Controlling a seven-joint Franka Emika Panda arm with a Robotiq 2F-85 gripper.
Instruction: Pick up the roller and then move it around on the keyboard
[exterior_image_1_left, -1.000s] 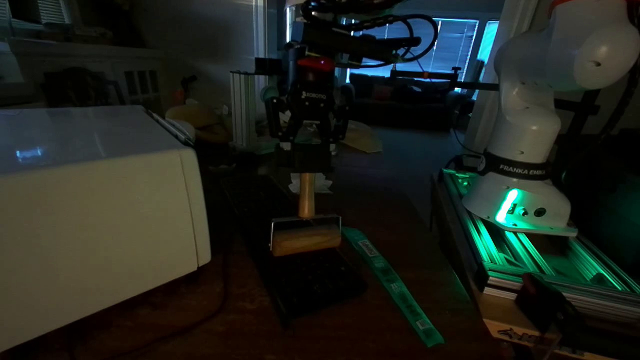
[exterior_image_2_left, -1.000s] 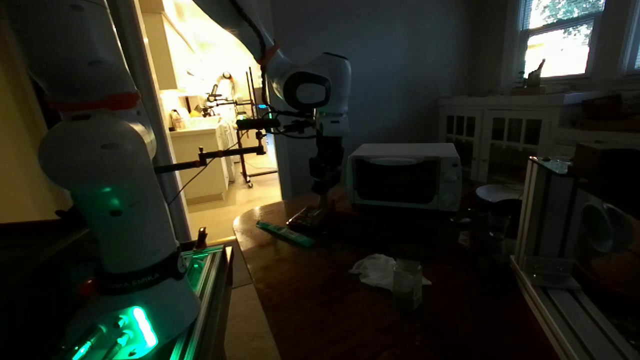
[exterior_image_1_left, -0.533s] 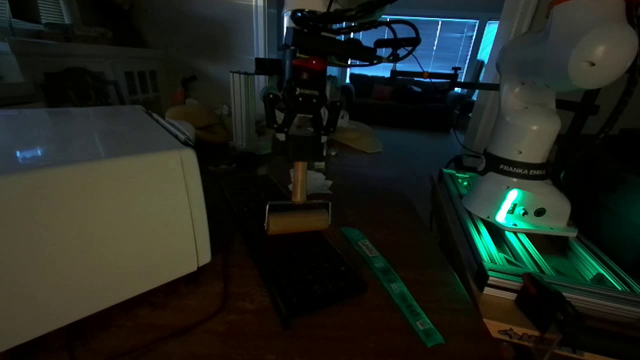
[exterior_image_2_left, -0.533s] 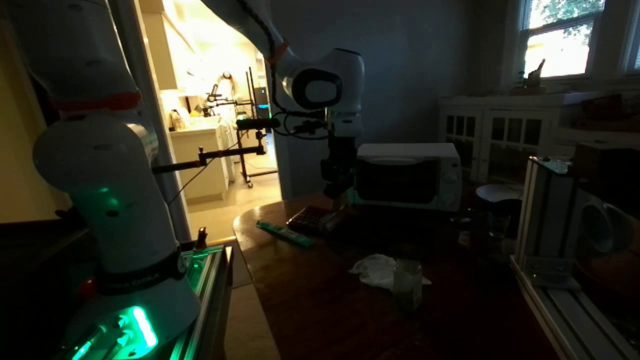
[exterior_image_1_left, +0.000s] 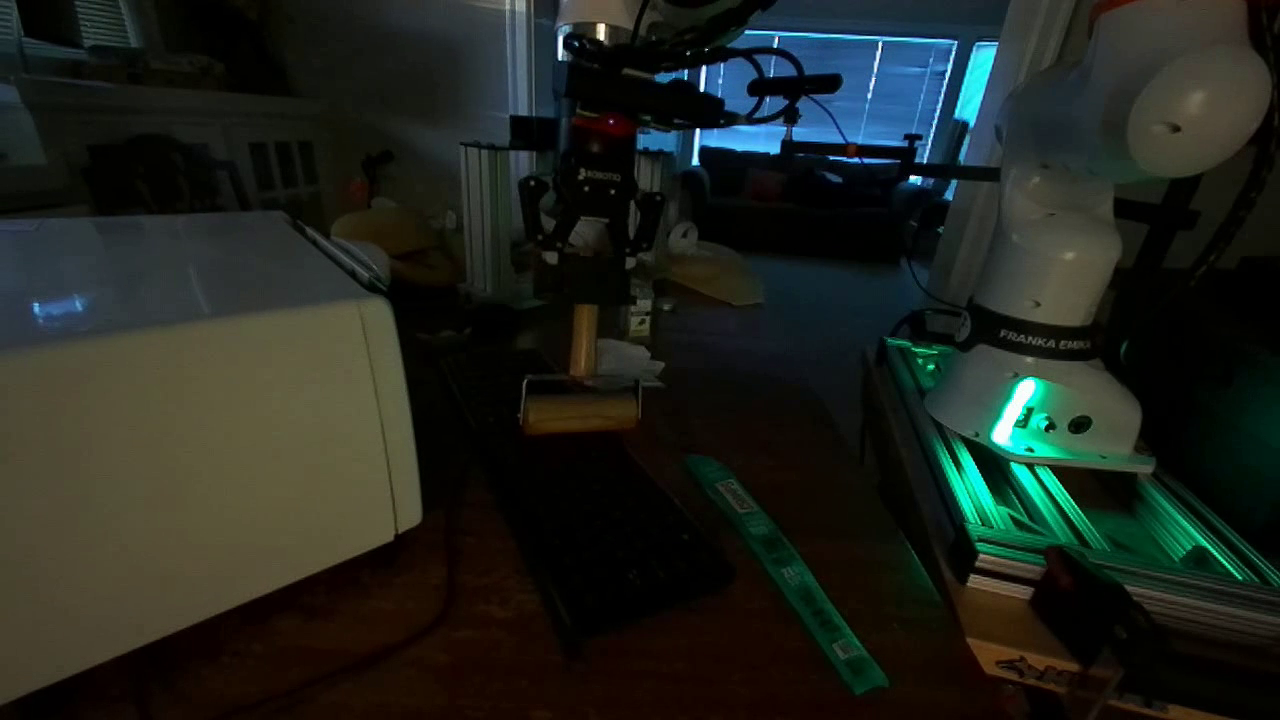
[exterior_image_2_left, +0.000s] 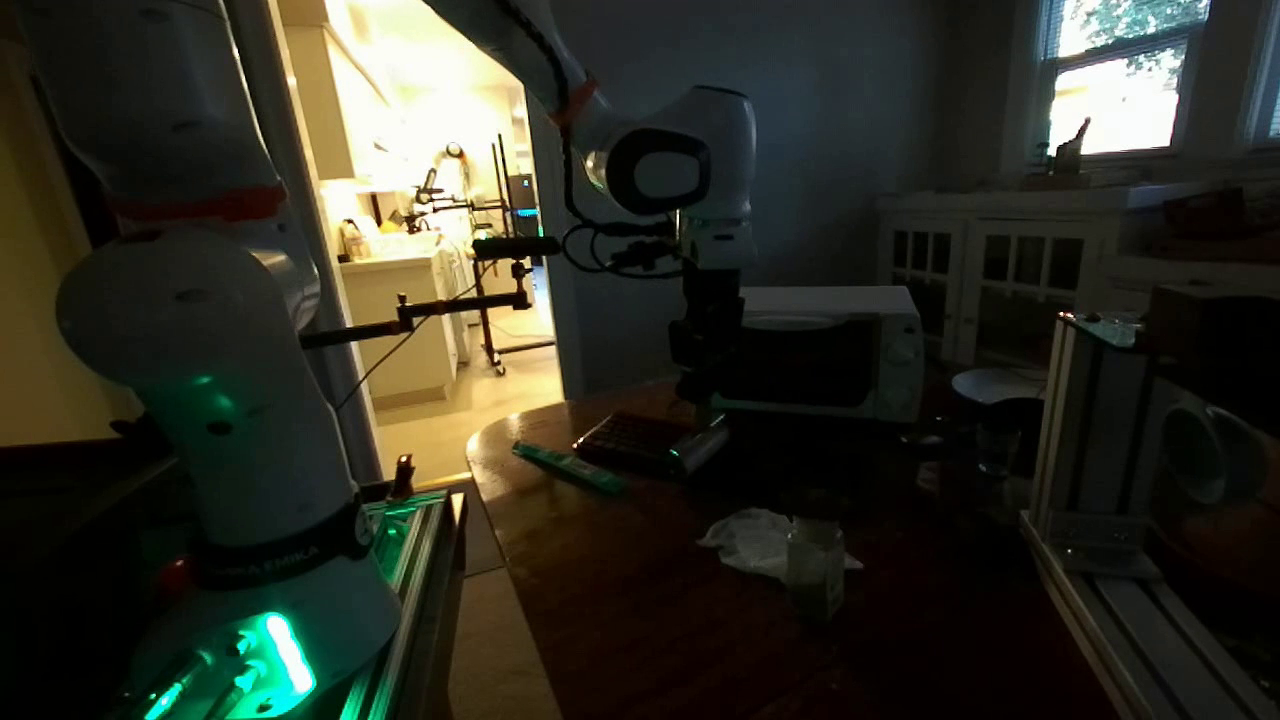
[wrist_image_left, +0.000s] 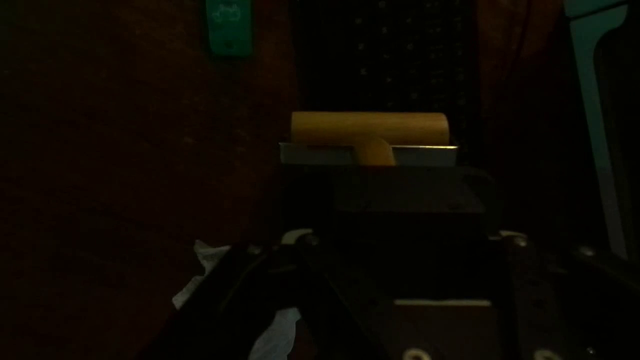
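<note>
The roller (exterior_image_1_left: 580, 413) hangs upright beneath my gripper (exterior_image_1_left: 585, 287), which is shut on its tan handle. Its pale cylinder lies crosswise over the dark keyboard (exterior_image_1_left: 625, 540), around the middle of its length. In an exterior view the roller (exterior_image_2_left: 700, 446) shows at the right of the lit part of the keyboard (exterior_image_2_left: 625, 440). Whether the cylinder touches the keys cannot be made out. In the wrist view the cylinder (wrist_image_left: 370, 128) spans much of the keyboard's width (wrist_image_left: 385, 60); the dark fingers hide most of the handle.
A long green strip (exterior_image_1_left: 780, 565) lies beside the keyboard. On the opposite side stands a big white toaster oven (exterior_image_1_left: 210, 430), close to the arm. Crumpled white paper (exterior_image_2_left: 750, 540) and a glass jar (exterior_image_2_left: 816, 570) are on the table. The room is dim.
My gripper and the held roller have travelled along the keyboard, away from the end nearest the camera in an exterior view, toward the paper and jar. Keyboard and green strip stay put.
</note>
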